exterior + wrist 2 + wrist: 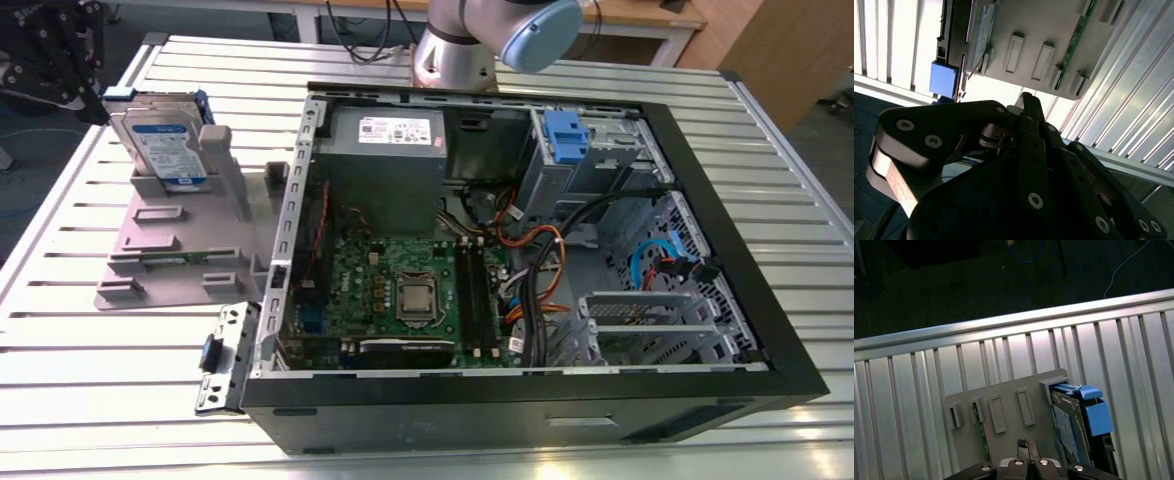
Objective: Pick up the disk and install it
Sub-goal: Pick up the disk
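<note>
The disk [160, 148] is a silver drive with a white-and-blue label in a blue bracket. It stands on edge in the grey stand [174, 240], at the exterior view's left of the computer case. Both wrist views look down on it: the disk [1070, 426] with its blue tab sits at one end of the stand [1009, 437], and the disk [981, 35] again beside the stand [1044, 25]. My gripper [1026, 447] hovers above the stand, apart from it and off to one side of the disk. The black fingertips of the gripper [1027, 100] are shut together with nothing held.
An open computer case [747, 250] lies at the middle of the slatted metal table [80, 380], with a blue bracket [565, 135] in its drive bay. A green circuit strip [980, 435] sits in the stand. The table's edge [979, 325] drops to dark floor just beyond the stand.
</note>
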Controlling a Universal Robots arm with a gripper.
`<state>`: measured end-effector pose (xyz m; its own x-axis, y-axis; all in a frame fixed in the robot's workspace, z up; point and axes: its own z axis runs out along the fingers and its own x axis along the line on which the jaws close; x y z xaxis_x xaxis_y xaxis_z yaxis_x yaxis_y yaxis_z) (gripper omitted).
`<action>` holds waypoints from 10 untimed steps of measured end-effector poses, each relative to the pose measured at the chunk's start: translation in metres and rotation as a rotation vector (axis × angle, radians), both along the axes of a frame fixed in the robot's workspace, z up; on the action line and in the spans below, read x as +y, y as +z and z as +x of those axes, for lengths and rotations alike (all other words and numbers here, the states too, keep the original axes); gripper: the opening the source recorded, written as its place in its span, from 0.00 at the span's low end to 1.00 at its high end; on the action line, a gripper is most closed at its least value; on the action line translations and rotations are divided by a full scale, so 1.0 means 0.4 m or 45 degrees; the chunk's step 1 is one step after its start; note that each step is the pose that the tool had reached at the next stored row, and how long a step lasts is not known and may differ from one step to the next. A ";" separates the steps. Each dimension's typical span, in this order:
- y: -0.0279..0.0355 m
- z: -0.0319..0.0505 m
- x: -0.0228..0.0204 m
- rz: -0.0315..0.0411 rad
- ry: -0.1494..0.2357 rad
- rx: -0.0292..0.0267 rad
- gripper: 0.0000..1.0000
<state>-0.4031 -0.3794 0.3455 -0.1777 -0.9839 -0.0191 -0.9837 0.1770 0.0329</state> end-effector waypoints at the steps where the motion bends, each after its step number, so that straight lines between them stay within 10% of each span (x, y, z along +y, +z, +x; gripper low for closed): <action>1: 0.000 0.000 0.000 0.0000 0.004 0.0000 0.10; 10: 0.000 0.000 0.000 0.0000 0.040 0.0000 0.10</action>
<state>-0.4031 -0.3794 0.3455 -0.1464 -0.9890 -0.0191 -0.9888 0.1457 0.0330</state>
